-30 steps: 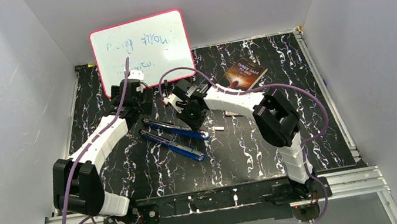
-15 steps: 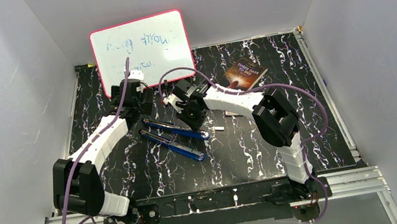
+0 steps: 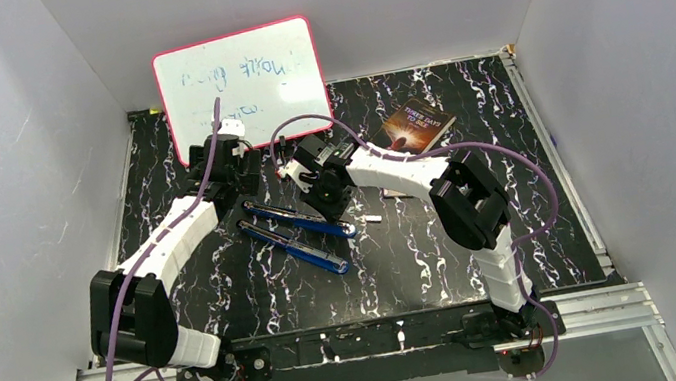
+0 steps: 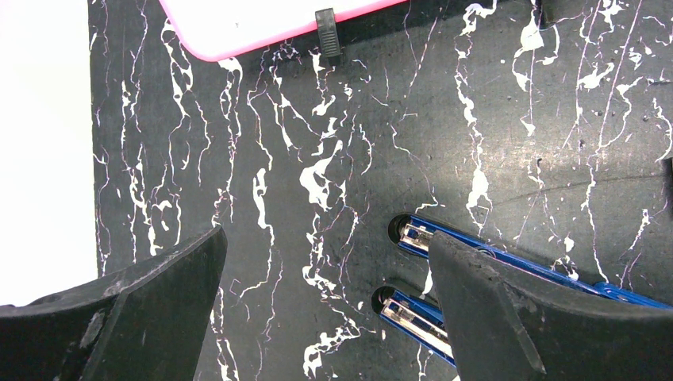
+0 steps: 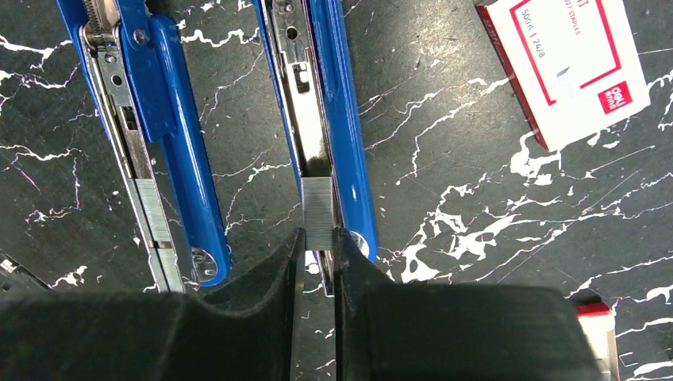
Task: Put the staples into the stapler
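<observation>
Two blue staplers lie opened flat on the table point(image 5: 476, 198), side by side. My right jaws are narrow, pinching the near end of the staples point(image 5: 319, 208). The strip lies along the open channel of the stapler nearer the box point(image 5: 567, 67), close to that stapler's rounded end.

To do this well, I judge I must hold the strip square to the channel, press it flat until it seats, and only then ease off. A twist could snap it or ride it up the channel wall. My left jaws stand wide, holding nothing, above the table at the staplers' other ends; they could steady a stapler there.

Counted:
- one whiteboard point(image 3: 242, 83)
- one book point(image 3: 418, 125)
- two staplers
- one box
- one strip of staples in my grip

A ribbed silvery piece on the other stapler may be a second strip; I cannot tell.
</observation>
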You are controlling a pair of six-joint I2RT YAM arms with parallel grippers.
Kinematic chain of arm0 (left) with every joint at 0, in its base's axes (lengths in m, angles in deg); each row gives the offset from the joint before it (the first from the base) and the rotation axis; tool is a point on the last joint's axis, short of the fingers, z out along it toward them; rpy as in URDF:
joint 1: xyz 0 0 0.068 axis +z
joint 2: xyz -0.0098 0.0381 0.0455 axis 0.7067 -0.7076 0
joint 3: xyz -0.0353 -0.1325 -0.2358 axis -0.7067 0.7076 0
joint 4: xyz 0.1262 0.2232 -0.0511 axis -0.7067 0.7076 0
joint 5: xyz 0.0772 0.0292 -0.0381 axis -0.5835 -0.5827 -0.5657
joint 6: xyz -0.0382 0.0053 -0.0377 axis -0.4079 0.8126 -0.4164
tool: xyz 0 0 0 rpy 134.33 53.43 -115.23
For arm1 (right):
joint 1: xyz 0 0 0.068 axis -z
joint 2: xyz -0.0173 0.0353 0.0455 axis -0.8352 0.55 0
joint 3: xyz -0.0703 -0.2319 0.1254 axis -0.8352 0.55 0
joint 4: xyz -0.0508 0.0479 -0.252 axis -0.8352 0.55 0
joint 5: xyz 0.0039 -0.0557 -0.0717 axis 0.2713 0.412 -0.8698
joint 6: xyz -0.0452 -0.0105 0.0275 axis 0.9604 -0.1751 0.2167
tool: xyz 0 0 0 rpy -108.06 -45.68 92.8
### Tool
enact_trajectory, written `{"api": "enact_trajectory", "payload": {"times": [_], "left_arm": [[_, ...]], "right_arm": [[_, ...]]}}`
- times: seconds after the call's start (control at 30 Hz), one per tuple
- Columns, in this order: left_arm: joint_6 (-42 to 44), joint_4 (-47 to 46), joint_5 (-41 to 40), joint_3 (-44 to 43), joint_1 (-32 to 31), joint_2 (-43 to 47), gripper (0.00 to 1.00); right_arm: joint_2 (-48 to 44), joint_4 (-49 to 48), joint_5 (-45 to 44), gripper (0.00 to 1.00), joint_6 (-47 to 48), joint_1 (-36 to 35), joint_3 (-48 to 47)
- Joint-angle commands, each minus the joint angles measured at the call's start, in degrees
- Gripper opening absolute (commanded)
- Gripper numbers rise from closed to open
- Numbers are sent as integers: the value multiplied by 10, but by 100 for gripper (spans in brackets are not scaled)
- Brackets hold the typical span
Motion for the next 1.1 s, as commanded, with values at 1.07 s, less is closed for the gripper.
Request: {"api": "enact_trajectory", "payload": {"times": [1.07], "left_arm": [[6, -1, -16, -6, -4, 14, 98]], "right_arm": [[-117, -136, -10, 32, 8, -3, 95]]}}
